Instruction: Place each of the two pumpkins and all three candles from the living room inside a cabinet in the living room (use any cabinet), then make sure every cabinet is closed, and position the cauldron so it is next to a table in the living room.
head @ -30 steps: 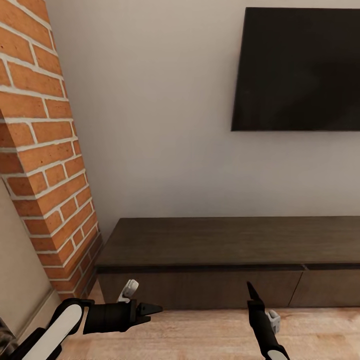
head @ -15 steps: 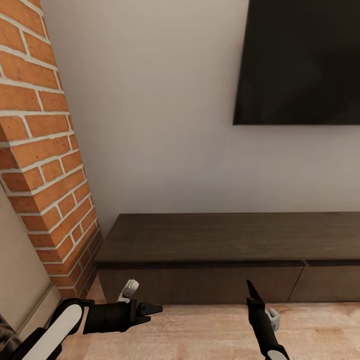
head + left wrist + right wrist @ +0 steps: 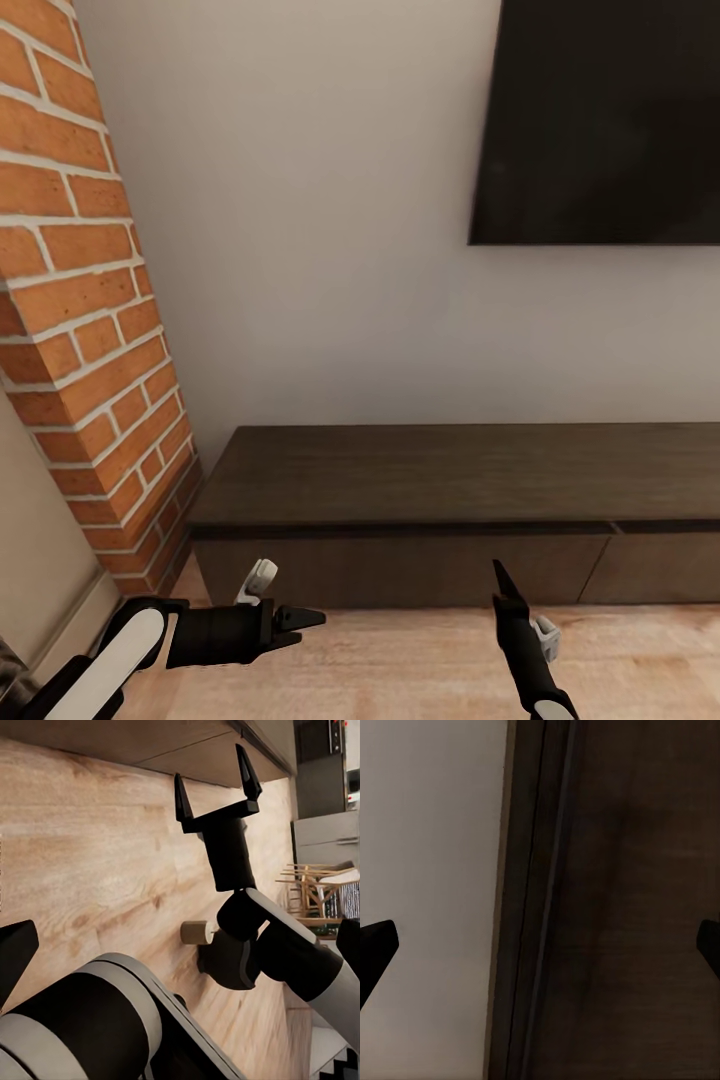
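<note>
Dark brown wood cabinet (image 3: 450, 500) spans from six to three o'clock, drawers closed, rigid and likely heavy, its handleless fronts probably best gripped at the top edge; left gripper (image 3: 300, 618) and right gripper (image 3: 214, 784) both hover spread, empty.

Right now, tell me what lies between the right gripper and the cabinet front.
Nothing. In the head view, only bare wooden floor separates the right gripper from the cabinet. The left wrist view shows the right gripper's fingers open, pointing at the cabinet front.
</note>
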### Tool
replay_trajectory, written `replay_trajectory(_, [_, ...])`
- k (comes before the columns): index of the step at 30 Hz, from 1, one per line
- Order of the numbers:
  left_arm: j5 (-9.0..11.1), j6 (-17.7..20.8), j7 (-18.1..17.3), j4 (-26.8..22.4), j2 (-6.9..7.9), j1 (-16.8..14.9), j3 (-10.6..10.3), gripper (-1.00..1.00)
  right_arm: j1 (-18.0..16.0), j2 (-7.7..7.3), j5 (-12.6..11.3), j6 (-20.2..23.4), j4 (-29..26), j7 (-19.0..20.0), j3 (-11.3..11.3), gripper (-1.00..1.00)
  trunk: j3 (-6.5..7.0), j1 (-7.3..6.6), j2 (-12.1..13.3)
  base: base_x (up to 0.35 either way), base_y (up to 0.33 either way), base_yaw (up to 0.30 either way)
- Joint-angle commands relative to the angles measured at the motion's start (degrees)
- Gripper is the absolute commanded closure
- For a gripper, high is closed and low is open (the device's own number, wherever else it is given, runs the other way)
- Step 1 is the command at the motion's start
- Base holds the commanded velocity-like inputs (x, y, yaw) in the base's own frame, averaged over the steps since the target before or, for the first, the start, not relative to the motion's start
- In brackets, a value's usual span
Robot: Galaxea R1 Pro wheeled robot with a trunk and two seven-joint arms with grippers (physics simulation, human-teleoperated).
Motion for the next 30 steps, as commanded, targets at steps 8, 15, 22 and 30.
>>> replay_trajectory(8, [-0.5,0.0,-0.5,0.0,0.01,0.0,-0.1,-1.0,0.0,-0.02,-0.2,-0.1,0.0,0.3,0.1,-1.0,-0.05,0.01,0.0,0.119,-0.006,0.0])
replay_trajectory(15, [-0.5,0.0,-0.5,0.0,-0.03,0.0,-0.1,-1.0,0.0,-0.06,-0.2,-0.1,0.0,0.3,0.1,-1.0,-0.05,0.01,0.0,0.1,0.0,0.0])
replay_trajectory(22, [-0.5,0.0,-0.5,0.0,-0.01,0.0,-0.1,-1.0,0.0,-0.07,0.2,-0.1,0.0,0.3,0.1,-1.0,-0.72,0.09,-0.1,0.006,0.0,0.0])
replay_trajectory(30, [-0.5,0.0,-0.5,0.0,-0.05,0.0,-0.1,-1.0,0.0,-0.05,0.8,-0.1,-0.1,0.9,0.2,-1.0,-1.38,0.16,-0.1,0.0,0.0,0.0])
